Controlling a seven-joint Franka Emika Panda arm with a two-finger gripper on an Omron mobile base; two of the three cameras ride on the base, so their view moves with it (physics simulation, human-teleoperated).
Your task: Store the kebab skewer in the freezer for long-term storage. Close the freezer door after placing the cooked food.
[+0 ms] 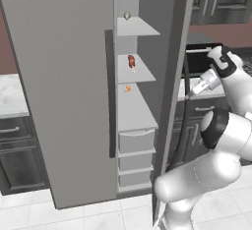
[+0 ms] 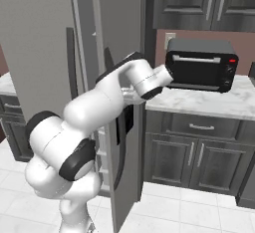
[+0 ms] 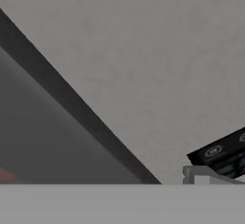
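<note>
The freezer (image 1: 135, 126) stands open, its white shelves and three white drawers exposed in the left base view. The kebab skewer (image 1: 131, 61) lies on the second shelf from the top, toward the left of that shelf, free of any grip. A small pale object (image 1: 127, 15) sits on the top shelf, and a small orange item (image 1: 128, 89) lies on the third shelf, below the skewer; neither can be identified more closely.

The freezer door (image 1: 172, 101) is swung out toward the camera and is seen nearly edge-on, to the right of the shelves. The plain grey door (image 1: 59, 86) on the left is closed, with its dark vertical handle (image 1: 110, 94) alongside the opening.

The arm reaches up on the outer, right side of the freezer door. The gripper (image 1: 193, 92) is close against that door's face; contact cannot be confirmed. Its jaws are spread wide and hold nothing.

A black toaster oven (image 2: 201, 63) stands on the marble counter (image 2: 219, 102) to the right of the fridge, above dark grey cabinets (image 2: 194, 152).
</note>
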